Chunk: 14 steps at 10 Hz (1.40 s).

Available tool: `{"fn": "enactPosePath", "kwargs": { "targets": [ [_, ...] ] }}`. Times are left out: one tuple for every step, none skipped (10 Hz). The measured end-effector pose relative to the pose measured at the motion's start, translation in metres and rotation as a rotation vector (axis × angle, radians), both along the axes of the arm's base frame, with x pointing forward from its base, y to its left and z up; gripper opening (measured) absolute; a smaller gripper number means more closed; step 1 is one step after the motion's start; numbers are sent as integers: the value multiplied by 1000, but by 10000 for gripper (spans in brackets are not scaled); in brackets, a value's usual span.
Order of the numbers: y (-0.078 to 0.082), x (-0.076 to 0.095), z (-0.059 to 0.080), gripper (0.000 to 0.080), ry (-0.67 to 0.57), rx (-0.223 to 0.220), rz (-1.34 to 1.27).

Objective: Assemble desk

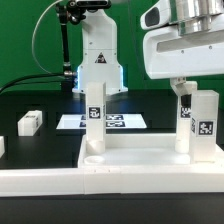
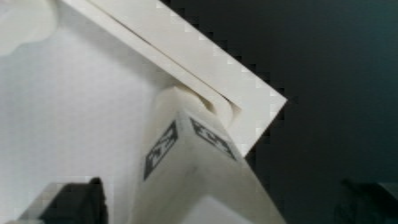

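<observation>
Tags, black-and-white squares without readable writing, mark three legs (image 1: 95, 120) (image 1: 206, 125) standing upright in the desk panel (image 1: 140, 165) on the counter (image 1: 40, 100). The gripper (image 1: 183, 88) is spread, not pinching.

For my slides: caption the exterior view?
Gripper above a leg standing in the desk panel.

Black table (image 1: 40, 100): desk panel (image 1: 130, 165); loose leg (image 1: 30, 122); marker board (image 1: 120, 122).
</observation>
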<state>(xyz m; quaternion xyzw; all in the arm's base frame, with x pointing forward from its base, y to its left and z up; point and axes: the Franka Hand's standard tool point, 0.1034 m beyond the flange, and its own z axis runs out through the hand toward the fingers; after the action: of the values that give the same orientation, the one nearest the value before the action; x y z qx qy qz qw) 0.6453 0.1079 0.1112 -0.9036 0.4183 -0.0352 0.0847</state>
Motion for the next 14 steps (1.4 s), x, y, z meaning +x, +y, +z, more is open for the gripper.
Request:
{"fn": "enactPosePath", "kwargs": {
  "targets": [
    [-2, 1, 0, 648, -16, -44, 146],
    [-4, 3, -2, 649, -36, -124, 408],
    [4, 10, -4, 649, -46, -181, 660],
    [10, 8, -5, 649, -34, -171, 670],
    [8, 9, -4, 636, -35, -171, 653],
    [8, 9, -4, 636, -33, -169, 632],
    [8, 9, -4, 462, -32, -165, 608],
    [4, 9, -4, 311, -25, -163, 534],
    [2, 9, -4, 306, -18, -154, 454],
    [0, 9, -4, 306, -8, -144, 359],
    [-2, 8, -4, 302, 11, -132, 257],
    [-3, 7, -5, 302, 31, -115, 95],
    [-6, 6, -6, 300, 46, -99, -43],
    [-8, 4, -7, 295, 64, -62, -232]
  ]
}}
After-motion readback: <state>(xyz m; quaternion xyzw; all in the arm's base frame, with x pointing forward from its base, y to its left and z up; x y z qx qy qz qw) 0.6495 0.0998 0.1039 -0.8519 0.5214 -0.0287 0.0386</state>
